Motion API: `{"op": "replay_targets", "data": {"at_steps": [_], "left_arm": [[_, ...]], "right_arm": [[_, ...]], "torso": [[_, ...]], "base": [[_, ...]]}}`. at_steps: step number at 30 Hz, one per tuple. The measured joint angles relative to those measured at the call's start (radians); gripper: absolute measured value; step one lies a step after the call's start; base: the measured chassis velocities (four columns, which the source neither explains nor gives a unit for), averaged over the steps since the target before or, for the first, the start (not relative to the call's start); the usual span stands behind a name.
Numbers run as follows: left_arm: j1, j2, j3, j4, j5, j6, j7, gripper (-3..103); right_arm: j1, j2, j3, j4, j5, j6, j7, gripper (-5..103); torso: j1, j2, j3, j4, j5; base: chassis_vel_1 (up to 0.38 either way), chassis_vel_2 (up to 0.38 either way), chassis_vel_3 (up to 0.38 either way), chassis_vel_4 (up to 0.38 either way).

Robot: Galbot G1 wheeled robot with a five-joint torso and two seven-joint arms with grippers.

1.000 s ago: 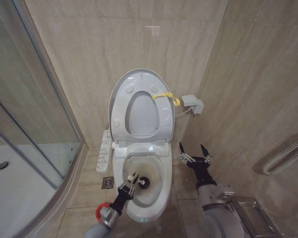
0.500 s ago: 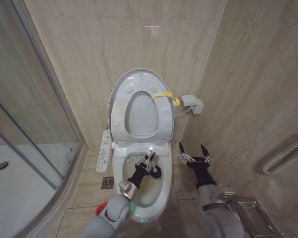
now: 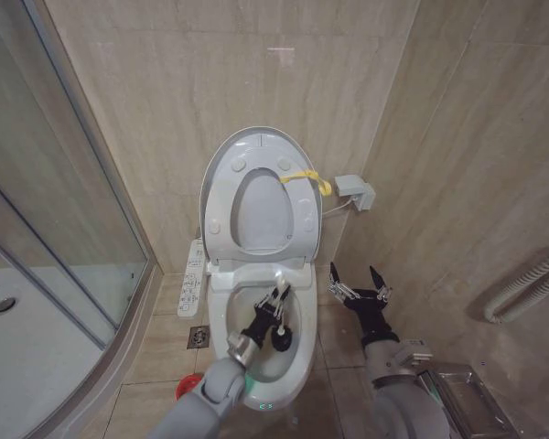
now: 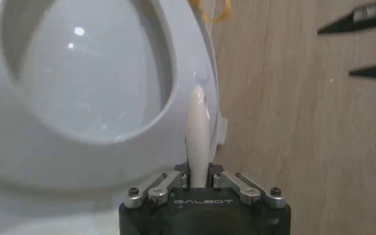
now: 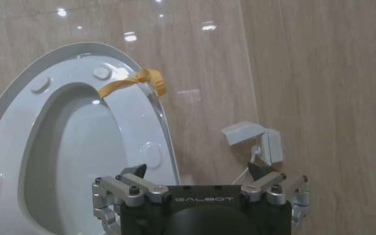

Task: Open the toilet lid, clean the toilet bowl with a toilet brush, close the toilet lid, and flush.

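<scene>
Your left claw (image 3: 276,302) is over the toilet bowl (image 3: 297,361), reaching in from the near rim, fingers pressed onto the pale handle of the toilet brush (image 3: 283,337). From the head camera the handle tip sticks up past the claw toward the back of the bowl, and the dark bristle head hangs below the claw, inside the bowl near its middle. Whether the bristles touch the ceramic, you cannot tell. In the left wrist view the handle (image 4: 197,132) runs straight out between the two fingers, pinched at its base.

The toilet lid (image 3: 256,151) stands upright against the tiled wall, with the seat ring (image 3: 221,206) raised flat against it. The yellow loop tag (image 3: 309,178) hangs at the lid's right edge; it also shows near the lid's upper edge from the right wrist camera (image 5: 134,81).

Brownish staining shows on the bowl's inner wall on the right side. The button panel (image 3: 192,277) lies along the bowl's left side.

Your right claw (image 3: 358,280) is held to the right of the bowl, well apart from it, fingers spread and holding nothing. A small white wall box (image 3: 355,191) sits on the wall right of the lid.

A bit of the red cup holder (image 3: 185,389) shows on the floor tiles left of the bowl, by the left arm
</scene>
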Motion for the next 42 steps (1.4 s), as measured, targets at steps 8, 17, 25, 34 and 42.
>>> {"op": "replay_targets", "data": {"at_steps": [8, 17, 25, 34, 42], "left_arm": [[-0.042, -0.042, 0.059, 0.112, -0.01, -0.015, 0.016, 18], [-0.121, -0.063, 0.1, 0.125, -0.012, -0.013, 0.023, 18], [-0.181, -0.084, 0.136, 0.241, -0.017, -0.033, 0.046, 18], [-0.207, -0.089, 0.144, 0.219, -0.017, -0.035, 0.047, 18], [-0.165, -0.082, 0.148, 0.267, -0.005, -0.048, 0.051, 18]], "right_arm": [[0.0, 0.0, 0.0, 0.0, 0.0, 0.0, 0.0, 100], [0.0, 0.0, 0.0, 0.0, 0.0, 0.0, 0.0, 100], [0.0, 0.0, 0.0, 0.0, 0.0, 0.0, 0.0, 100], [0.0, 0.0, 0.0, 0.0, 0.0, 0.0, 0.0, 100], [0.0, 0.0, 0.0, 0.0, 0.0, 0.0, 0.0, 100]], "torso": [[0.0, 0.0, 0.0, 0.0006, 0.0], [0.0, 0.0, 0.0, 0.0001, -0.0001], [0.0, 0.0, 0.0, 0.0004, -0.0001], [0.0, 0.0, 0.0, 0.0002, 0.0], [0.0, 0.0, 0.0, 0.0004, -0.0001]], "base": [[0.0, 0.0, 0.0, 0.0], [0.0, 0.0, 0.0, 0.0], [0.0, 0.0, 0.0, 0.0], [0.0, 0.0, 0.0, 0.0], [0.0, 0.0, 0.0, 0.0]]}}
